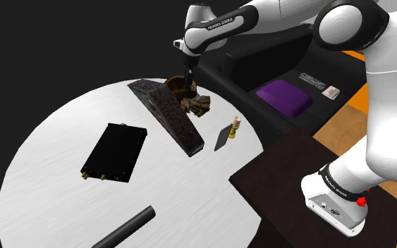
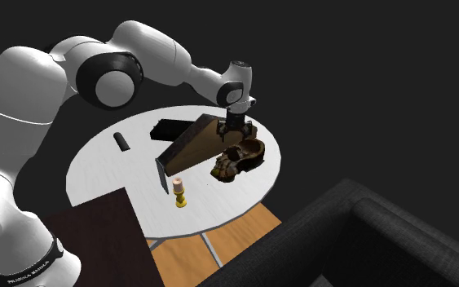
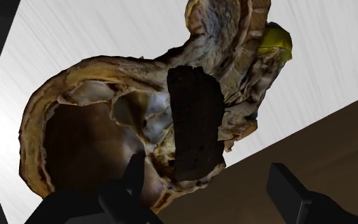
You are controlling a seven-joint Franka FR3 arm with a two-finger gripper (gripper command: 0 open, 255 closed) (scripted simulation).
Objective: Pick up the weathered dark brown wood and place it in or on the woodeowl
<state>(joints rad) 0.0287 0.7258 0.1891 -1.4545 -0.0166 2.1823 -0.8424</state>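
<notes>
- Apparently, the small weathered dark brown wood block (image 3: 196, 121) lay on the gnarled tan wooden bowl (image 3: 75, 137), on the round white worktop (image 1: 56, 162).
- The black gripper (image 3: 208, 172) hovered above, fingers apart, touching nothing.
- Placement looked done; only retreat left.

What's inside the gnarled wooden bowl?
A dark brown wood piece lies in the bowl, below the open gripper. What lies beneath that piece is covered.
</notes>
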